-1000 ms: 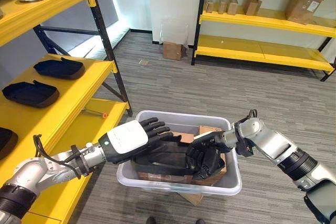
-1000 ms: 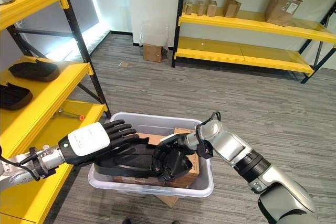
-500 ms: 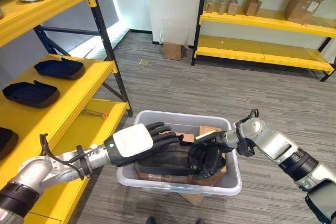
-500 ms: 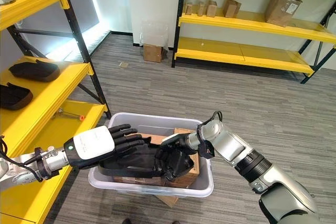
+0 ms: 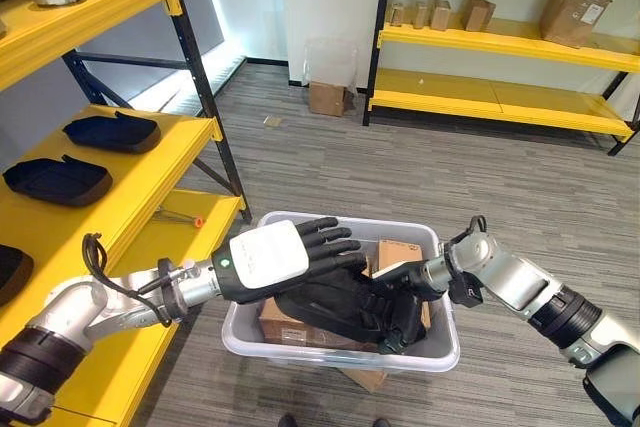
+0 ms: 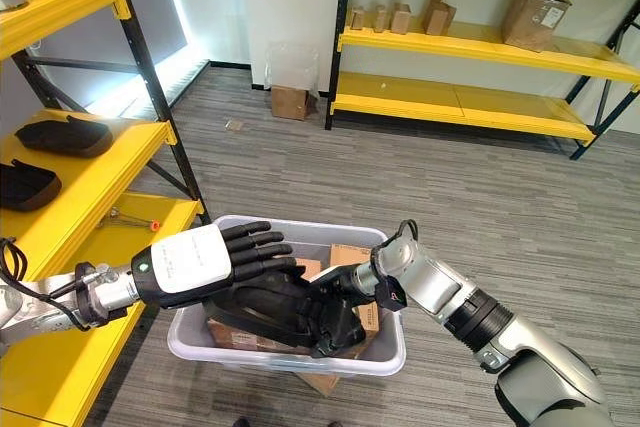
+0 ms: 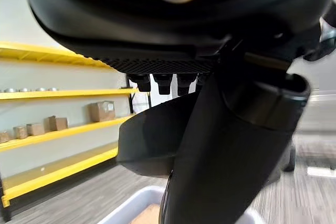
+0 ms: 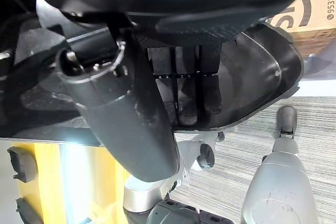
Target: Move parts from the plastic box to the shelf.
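A long black moulded part [image 5: 335,302] hangs tilted above the grey plastic box [image 5: 340,355], carried in my right hand. My left hand [image 5: 275,257], white-backed, lies over the part's left end with its fingers straight; in the left wrist view the part [image 7: 152,140] sits between fingers and thumb. My right hand [image 5: 402,309] grips the right end low in the box. In the right wrist view its fingers [image 8: 186,93] curl inside the part's hollow [image 8: 257,72]. The yellow shelf [image 5: 150,162] stands to the left.
Three black parts [image 5: 112,131] [image 5: 57,179] lie on the left shelf's middle level. Brown cardboard boxes [image 5: 400,252] fill the plastic box's bottom. A second yellow rack [image 5: 500,97] with cartons stands at the back, and a carton [image 5: 327,97] sits on the floor.
The black part has tilted, left end up. My left hand moved up and to the right over it; the right hand stayed low on its right end.
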### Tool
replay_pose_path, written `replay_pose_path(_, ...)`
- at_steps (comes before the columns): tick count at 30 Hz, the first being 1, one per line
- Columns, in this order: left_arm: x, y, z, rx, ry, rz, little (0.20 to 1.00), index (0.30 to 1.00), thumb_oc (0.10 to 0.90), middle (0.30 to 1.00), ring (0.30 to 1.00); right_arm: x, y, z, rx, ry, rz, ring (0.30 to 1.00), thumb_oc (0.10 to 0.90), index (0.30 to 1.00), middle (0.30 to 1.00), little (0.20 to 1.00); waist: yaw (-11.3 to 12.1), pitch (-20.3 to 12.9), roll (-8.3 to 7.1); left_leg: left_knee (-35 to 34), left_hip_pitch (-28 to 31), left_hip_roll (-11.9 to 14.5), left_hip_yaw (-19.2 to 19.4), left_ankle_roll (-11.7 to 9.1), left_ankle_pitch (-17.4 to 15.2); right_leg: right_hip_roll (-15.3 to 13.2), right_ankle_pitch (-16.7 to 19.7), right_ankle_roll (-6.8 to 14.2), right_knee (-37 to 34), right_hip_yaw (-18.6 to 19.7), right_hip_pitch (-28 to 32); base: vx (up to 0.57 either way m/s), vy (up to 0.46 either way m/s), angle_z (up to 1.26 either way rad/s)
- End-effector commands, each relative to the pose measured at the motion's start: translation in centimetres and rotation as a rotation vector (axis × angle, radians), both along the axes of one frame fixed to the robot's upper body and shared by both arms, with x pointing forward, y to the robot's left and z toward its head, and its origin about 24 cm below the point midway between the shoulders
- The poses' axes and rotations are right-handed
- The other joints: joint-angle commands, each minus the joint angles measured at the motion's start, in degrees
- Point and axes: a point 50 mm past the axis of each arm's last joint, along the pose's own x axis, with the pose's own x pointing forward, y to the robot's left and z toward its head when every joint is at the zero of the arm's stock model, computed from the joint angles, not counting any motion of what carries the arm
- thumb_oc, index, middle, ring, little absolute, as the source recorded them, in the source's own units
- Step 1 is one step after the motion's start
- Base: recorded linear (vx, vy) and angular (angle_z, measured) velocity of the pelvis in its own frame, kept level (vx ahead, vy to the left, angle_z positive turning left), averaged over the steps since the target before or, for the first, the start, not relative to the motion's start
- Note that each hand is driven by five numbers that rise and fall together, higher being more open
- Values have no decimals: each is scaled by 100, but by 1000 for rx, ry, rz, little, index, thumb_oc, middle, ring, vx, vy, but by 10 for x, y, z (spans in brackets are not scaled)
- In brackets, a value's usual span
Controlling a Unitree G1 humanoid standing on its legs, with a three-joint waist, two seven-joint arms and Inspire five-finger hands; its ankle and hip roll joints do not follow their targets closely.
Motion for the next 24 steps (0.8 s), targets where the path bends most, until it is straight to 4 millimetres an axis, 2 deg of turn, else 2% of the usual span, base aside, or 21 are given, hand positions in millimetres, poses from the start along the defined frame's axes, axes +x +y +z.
replay_pose_path(1,-1,-36,27,-294,-30,-176,1000,1000,900,1000,1000,13,40,58,189,-171,128,300,400,300,300,300,-7,-381,-10,-44,16,54,-372,101,-329,-339,-182,352,486,-590,-42,0,0,0)
replay_pose_path(8,-1,-41,23,-281,-1,-186,1000,1000,900,1000,1000,16,41,60,183,-177,128,300,400,300,300,300,-23,-382,-11,-44,30,58,-369,105,-337,-347,-184,357,488,-577,-38,0,0,0)
replay_pose_path(19,4,-33,16,-252,59,-82,1000,1000,900,1000,1000,14,36,59,166,-185,134,300,400,300,300,300,-17,-355,7,-44,9,66,-388,93,-321,-348,-186,356,479,-580,-47,0,0,0)
replay_pose_path(20,4,-32,15,-247,69,-65,358,358,441,358,358,14,35,59,162,-184,137,300,400,300,300,300,-23,-355,12,-44,8,69,-385,90,-323,-347,-189,355,480,-575,-49,0,0,0)
replay_pose_path(21,5,-32,14,-240,73,-60,300,300,400,300,300,13,35,59,162,-183,137,300,400,300,300,300,-23,-356,12,-44,7,68,-386,91,-323,-347,-188,356,480,-574,-51,0,0,0)
replay_pose_path(24,6,-29,11,-223,87,-29,300,300,400,300,300,13,34,57,158,-181,138,300,400,300,300,300,-24,-351,18,-44,9,72,-387,90,-312,-346,-189,350,486,-577,-51,0,0,0)
